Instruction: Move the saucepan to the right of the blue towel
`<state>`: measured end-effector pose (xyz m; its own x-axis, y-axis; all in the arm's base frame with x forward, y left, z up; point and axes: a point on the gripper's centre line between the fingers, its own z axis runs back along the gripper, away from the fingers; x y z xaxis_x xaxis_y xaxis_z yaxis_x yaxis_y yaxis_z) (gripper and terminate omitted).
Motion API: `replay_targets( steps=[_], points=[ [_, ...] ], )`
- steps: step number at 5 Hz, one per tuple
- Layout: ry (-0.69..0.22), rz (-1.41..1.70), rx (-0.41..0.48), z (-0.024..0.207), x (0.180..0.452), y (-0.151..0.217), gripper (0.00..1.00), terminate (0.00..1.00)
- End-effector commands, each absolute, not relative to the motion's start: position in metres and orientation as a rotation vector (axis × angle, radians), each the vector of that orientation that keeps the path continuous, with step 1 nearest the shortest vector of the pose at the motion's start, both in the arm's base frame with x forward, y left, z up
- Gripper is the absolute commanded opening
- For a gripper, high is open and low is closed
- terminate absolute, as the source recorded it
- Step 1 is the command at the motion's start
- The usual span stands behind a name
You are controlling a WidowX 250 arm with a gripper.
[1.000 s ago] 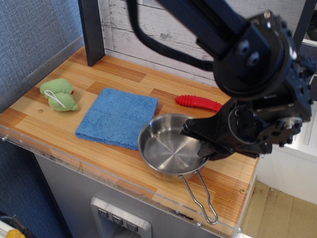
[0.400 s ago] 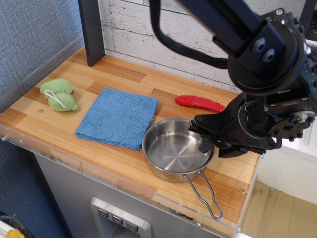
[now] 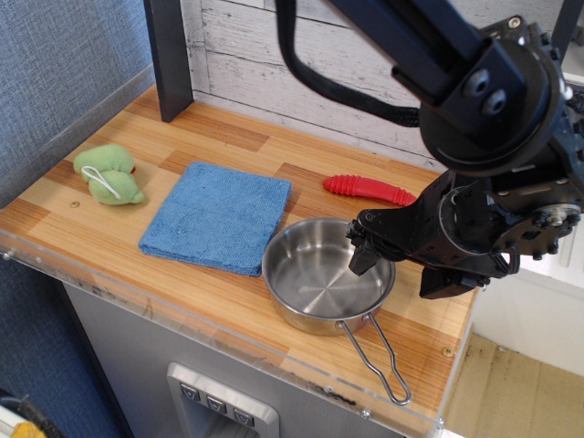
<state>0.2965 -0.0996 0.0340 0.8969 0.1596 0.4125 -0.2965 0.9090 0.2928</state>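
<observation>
Hovering open, end effector (image 3: 394,271) over saucepan (image 3: 324,275) rim.

On the wooden worktop (image 3: 228,137) a steel saucepan (image 3: 319,278) sits just right of the blue towel (image 3: 219,216), its rim touching or nearly touching the cloth's corner, its wire handle (image 3: 376,359) reaching toward the front edge. The black tool (image 3: 397,265) hangs over the pan's right rim, jaws spread apart. A red-handled utensil (image 3: 367,189) lies behind, a green toy (image 3: 109,174) far left.

Wooden plank counter (image 3: 219,315) under the gripper (image 3: 399,271), edged in clear plastic; whitewashed board wall (image 3: 274,55) behind it; blue-grey textured wall (image 3: 55,64) far left; dark post (image 3: 169,55).
</observation>
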Motion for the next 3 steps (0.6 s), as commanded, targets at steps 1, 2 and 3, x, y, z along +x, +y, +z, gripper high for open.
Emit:
replay_targets(
  steps=[1,2,3],
  points=[
    [-0.540,0.292,0.205,0.103,0.310,-0.105,1.00,0.00],
    [-0.589,0.315,0.189,0.126,0.306,-0.099,1.00,0.00],
    [-0.589,0.315,0.189,0.126,0.306,-0.099,1.00,0.00]
  ],
)
